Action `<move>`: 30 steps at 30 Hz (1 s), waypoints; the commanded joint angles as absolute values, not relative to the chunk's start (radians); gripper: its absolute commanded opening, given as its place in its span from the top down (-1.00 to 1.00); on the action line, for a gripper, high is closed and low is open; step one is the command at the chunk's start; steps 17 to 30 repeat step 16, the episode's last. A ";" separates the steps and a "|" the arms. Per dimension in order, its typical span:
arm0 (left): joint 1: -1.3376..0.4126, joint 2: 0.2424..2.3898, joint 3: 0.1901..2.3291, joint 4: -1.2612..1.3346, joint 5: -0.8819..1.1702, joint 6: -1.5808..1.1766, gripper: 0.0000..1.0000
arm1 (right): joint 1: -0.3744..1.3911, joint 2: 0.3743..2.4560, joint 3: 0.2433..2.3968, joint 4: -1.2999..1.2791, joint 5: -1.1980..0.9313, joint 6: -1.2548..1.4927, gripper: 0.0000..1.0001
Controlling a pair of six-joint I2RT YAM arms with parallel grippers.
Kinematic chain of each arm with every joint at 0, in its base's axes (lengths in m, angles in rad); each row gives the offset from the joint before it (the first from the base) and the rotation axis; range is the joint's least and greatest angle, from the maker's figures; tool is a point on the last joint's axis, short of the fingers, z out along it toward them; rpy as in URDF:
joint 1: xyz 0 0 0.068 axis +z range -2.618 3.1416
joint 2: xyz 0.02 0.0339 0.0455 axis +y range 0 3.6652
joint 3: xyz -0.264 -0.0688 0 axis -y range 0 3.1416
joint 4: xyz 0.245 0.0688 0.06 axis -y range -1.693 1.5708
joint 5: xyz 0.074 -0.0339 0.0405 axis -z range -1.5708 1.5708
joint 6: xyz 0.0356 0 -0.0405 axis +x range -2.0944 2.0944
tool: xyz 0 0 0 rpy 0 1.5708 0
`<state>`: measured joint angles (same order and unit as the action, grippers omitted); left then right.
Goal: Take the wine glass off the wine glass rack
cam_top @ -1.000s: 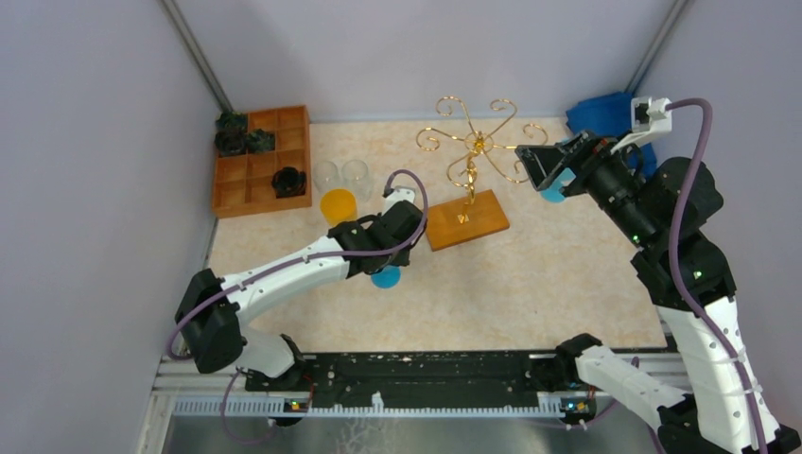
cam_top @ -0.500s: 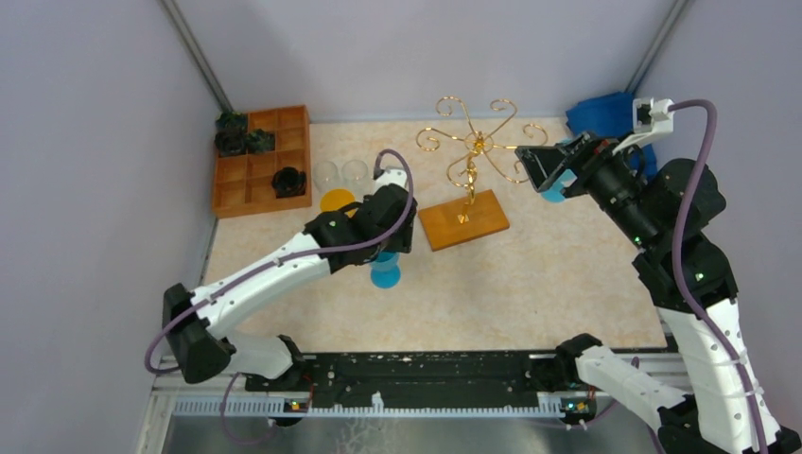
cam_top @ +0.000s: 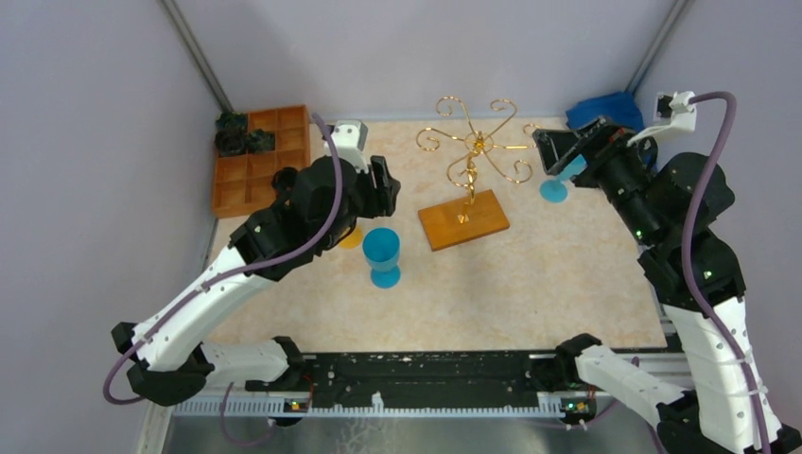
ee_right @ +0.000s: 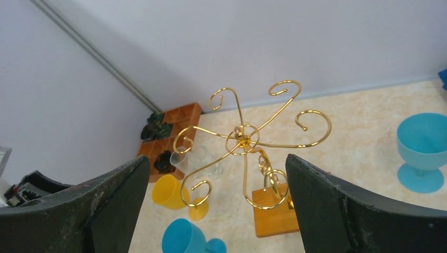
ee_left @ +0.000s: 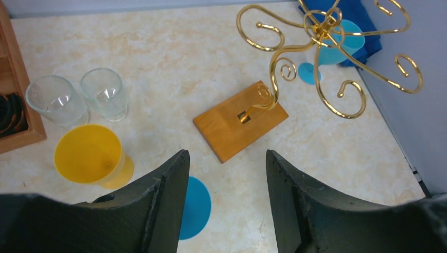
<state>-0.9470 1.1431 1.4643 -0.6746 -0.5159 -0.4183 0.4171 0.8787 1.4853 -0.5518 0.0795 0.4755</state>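
From above: the rack [cam_top: 470,156] was bare, a blue glass [cam_top: 382,248] upright on the desk [cam_top: 530,274] left of it, a paler glass [cam_top: 553,190] right. Left wrist: my left jaws stood apart, empty. Right wrist: my right jaws gaped empty, facing the rack. Removal looked done; next, I should back clear.

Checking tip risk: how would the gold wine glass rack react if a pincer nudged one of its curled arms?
Probably tips or swivels rather than slides: the wine glass rack spreads its arms wider than its wooden base. The thin wire arms likely flex and spring back. No glass hangs on it, so it is probably light.
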 commanded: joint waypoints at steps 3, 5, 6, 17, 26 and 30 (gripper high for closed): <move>-0.946 1.202 1.510 -0.646 -0.516 -0.370 -0.21 | 0.424 0.883 1.529 -0.574 0.237 0.518 -0.97; -0.946 1.203 1.510 -0.649 -0.516 -0.369 -0.21 | 0.423 0.870 1.514 -0.554 0.231 0.501 -0.97; -0.946 1.203 1.510 -0.651 -0.517 -0.368 -0.20 | 0.424 0.864 1.506 -0.543 0.225 0.492 -0.97; -0.946 1.191 1.514 -0.663 -0.531 -0.372 -0.20 | 0.423 0.835 1.479 -0.537 0.291 0.430 -0.97; -0.946 1.191 1.514 -0.663 -0.531 -0.372 -0.20 | 0.423 0.835 1.479 -0.537 0.291 0.430 -0.97; -0.946 1.191 1.514 -0.663 -0.531 -0.372 -0.20 | 0.423 0.835 1.479 -0.537 0.291 0.430 -0.97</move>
